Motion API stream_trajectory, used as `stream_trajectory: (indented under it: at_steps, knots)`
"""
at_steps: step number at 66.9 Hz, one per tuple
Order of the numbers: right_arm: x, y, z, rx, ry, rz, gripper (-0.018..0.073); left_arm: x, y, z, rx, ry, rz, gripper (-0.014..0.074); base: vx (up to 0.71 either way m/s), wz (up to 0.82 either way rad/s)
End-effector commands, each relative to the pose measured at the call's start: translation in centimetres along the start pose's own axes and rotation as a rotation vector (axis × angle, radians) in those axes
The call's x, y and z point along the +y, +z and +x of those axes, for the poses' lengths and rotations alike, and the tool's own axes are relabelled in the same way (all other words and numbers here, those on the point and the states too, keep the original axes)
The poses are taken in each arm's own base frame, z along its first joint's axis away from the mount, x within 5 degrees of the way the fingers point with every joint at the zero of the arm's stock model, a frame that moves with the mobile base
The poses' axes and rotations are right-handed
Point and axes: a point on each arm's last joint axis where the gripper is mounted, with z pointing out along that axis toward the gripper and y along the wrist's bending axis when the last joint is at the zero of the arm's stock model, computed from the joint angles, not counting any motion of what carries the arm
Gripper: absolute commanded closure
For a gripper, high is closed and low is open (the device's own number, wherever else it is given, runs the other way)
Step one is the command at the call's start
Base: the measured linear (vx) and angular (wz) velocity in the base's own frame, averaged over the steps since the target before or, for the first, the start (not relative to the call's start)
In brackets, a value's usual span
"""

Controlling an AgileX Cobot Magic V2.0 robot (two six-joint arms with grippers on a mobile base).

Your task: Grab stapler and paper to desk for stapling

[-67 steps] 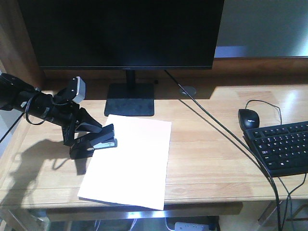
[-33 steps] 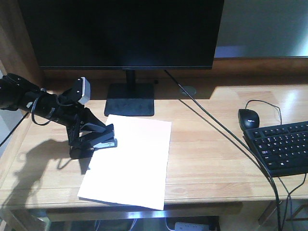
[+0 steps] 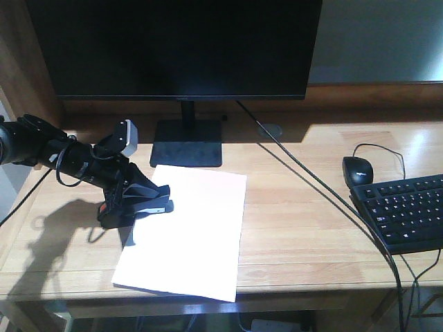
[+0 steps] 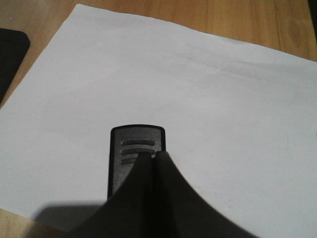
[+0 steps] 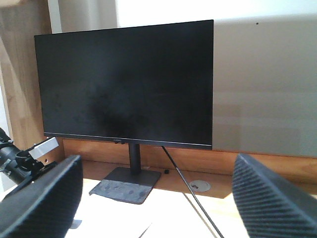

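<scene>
Broadly, by size, from the front view and both wrist views:

Counter: the light-wood counter spans the whole front view, planks running side to side, a raised wooden ledge along its back.

Monitor: a dark-screened monitor stands at the back on a flat black base; a black cable runs from behind it diagonally toward the front right edge.

Paper: the white paper lies flat on the counter just in front of the monitor base, its long side slanting toward the near edge.

Keyboard: a black keyboard sits at the right edge, well apart from the paper.

Left arm: the black left arm reaches in from the left, low over the counter.

Left pincer: the left pincer is closed on itself over the stapler; in the left wrist view its dark fingers meet over the stapler's top.

Right pincer: the right pincer stands wide apart with nothing between its textured pads, facing the monitor.

Stapler: the black stapler sits at the paper's upper left edge, its nose over the sheet; a red-orange patch shows at its rear.

Mouse: a black mouse lies just behind the keyboard.
</scene>
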Motion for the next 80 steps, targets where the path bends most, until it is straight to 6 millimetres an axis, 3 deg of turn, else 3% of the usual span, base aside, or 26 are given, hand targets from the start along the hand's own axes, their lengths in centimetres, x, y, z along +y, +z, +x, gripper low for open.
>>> stream_trajectory:
  at_steps: [1, 23, 80]
  knots:
    - [0.0, -0.2, -1.4, -0.093, 0.001, 0.012, -0.0014, 0.0, -0.7, -1.7, -0.021, 0.025, -0.013, 0.0603, 0.00, 0.00]
    - [0.0, -0.2, -1.4, -0.093, 0.001, 0.012, -0.0014, -0.2, 0.6, -0.9, 0.039, 0.024, 0.007, 0.0603, 0.00, 0.00]
    - [0.0, -0.2, -1.4, -0.093, 0.001, 0.012, -0.0014, 0.2, 0.6, -0.6, 0.072, -0.018, -0.034, 0.0603, 0.00, 0.00]
